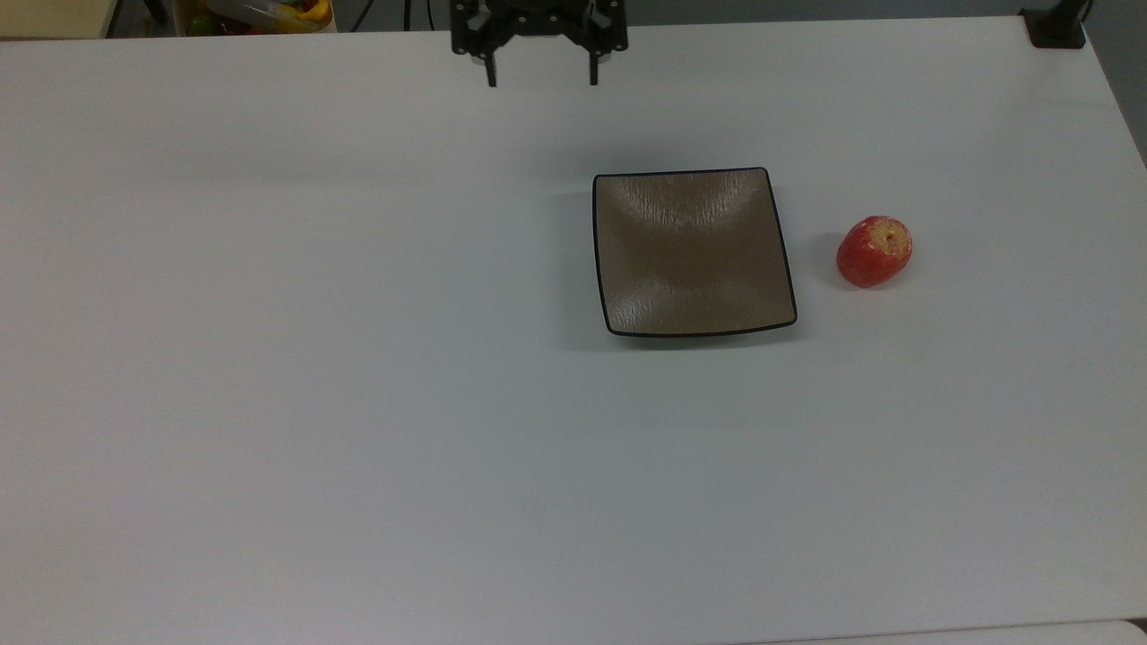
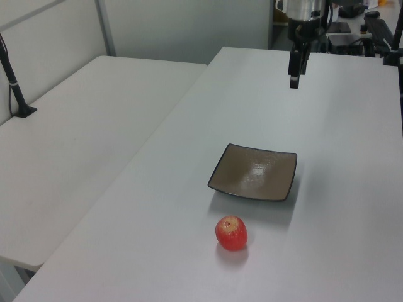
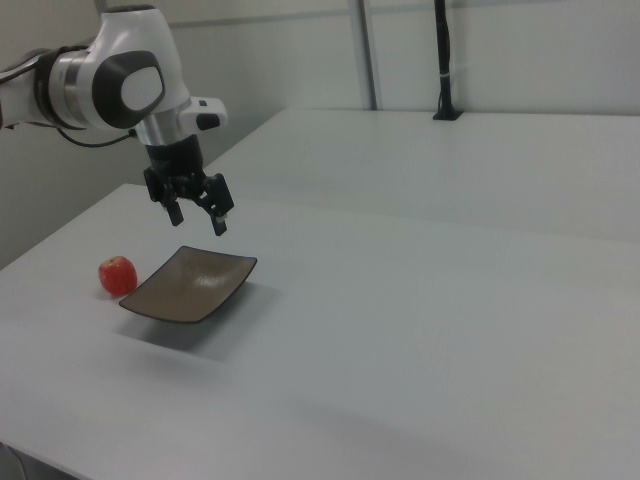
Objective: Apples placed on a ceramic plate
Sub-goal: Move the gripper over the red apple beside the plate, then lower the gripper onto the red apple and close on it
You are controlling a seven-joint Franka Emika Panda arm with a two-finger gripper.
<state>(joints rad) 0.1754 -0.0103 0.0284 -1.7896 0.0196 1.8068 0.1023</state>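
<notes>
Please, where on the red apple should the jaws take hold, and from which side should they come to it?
Probably from above, across the apple's widest round middle. It lies free on the white table, apart from the plate, with open space all around. Its pale stem end faces up and is tilted, so closing below it on the red sides looks safest. The gripper is open.

Apple (image 1: pixel 875 251) just right of empty ceramic plate (image 1: pixel 694 252); spread claw (image 1: pixel 541 79) at top edge.
</notes>
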